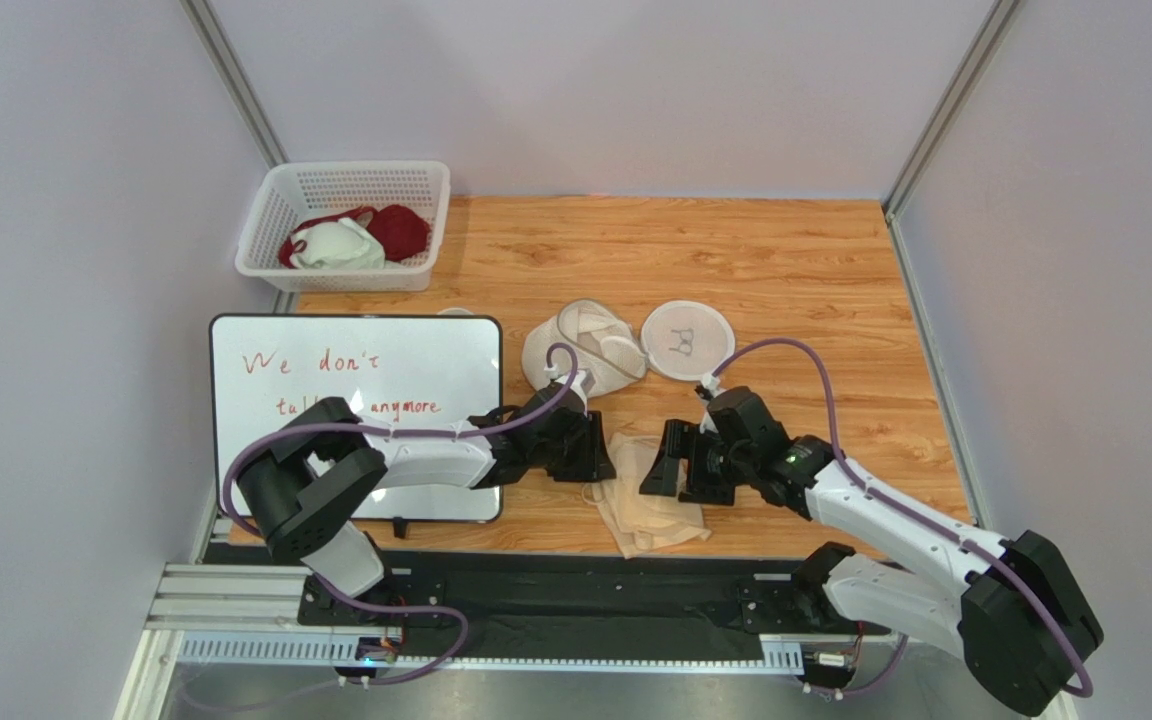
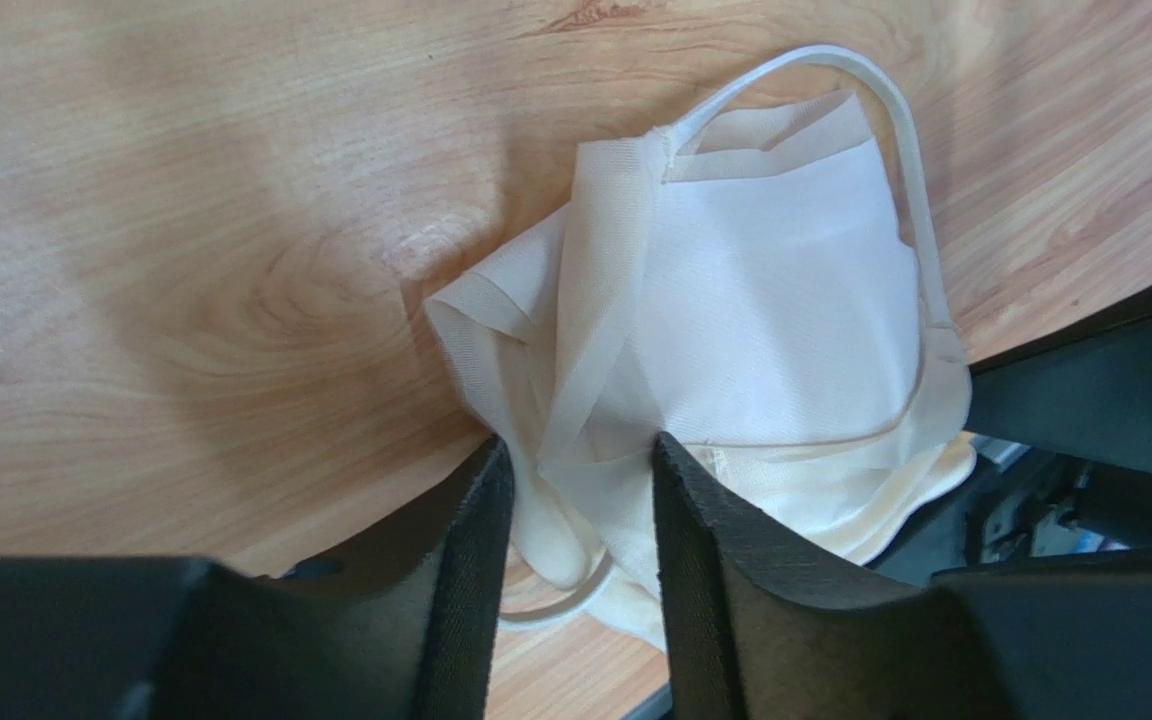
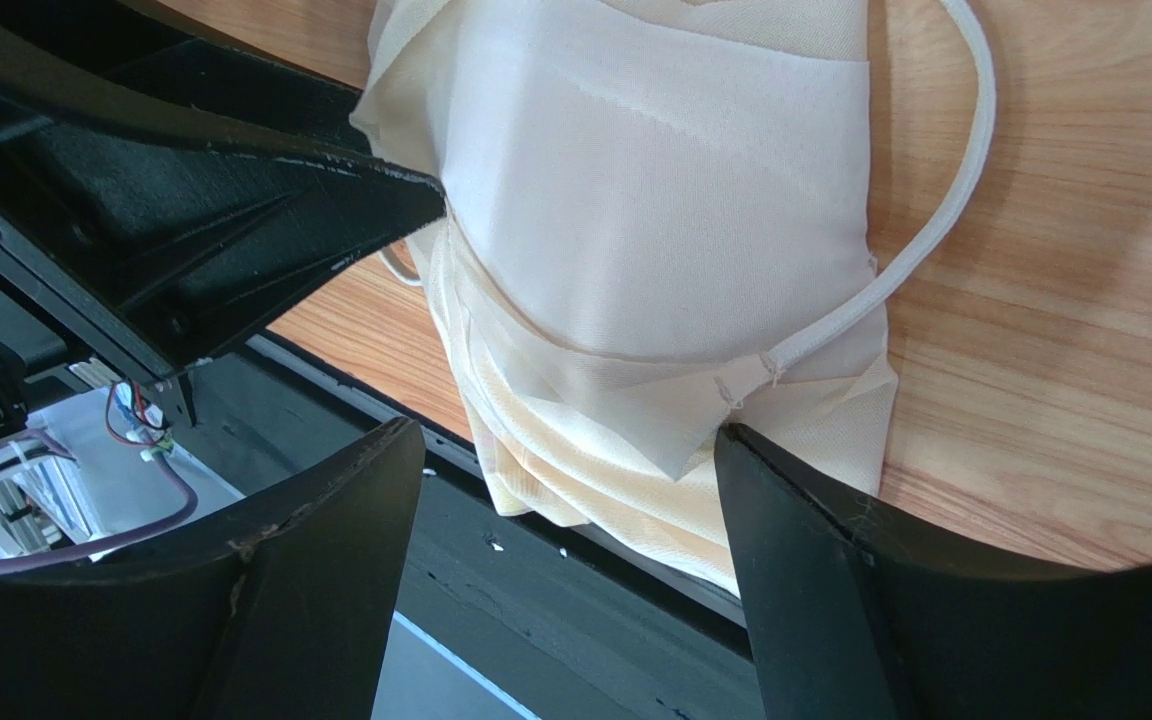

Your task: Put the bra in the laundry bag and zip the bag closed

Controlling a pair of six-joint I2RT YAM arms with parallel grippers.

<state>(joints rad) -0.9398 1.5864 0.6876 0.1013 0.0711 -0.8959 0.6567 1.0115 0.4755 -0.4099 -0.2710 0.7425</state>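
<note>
Left tool (image 2: 582, 450) is straddling a fold of the bra (image 2: 778, 300), grip unclear; right tool (image 3: 567, 432) is hovering open above it. The bra is lying at the desk's (image 1: 838, 285) six o'clock edge, and the laundry bag (image 1: 684, 339) is sitting open near its middle. Bagging and zipping are both remaining.

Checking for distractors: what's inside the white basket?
A dark red garment with a white garment partly over it, in the basket. Anything beneath them is covered.
</note>
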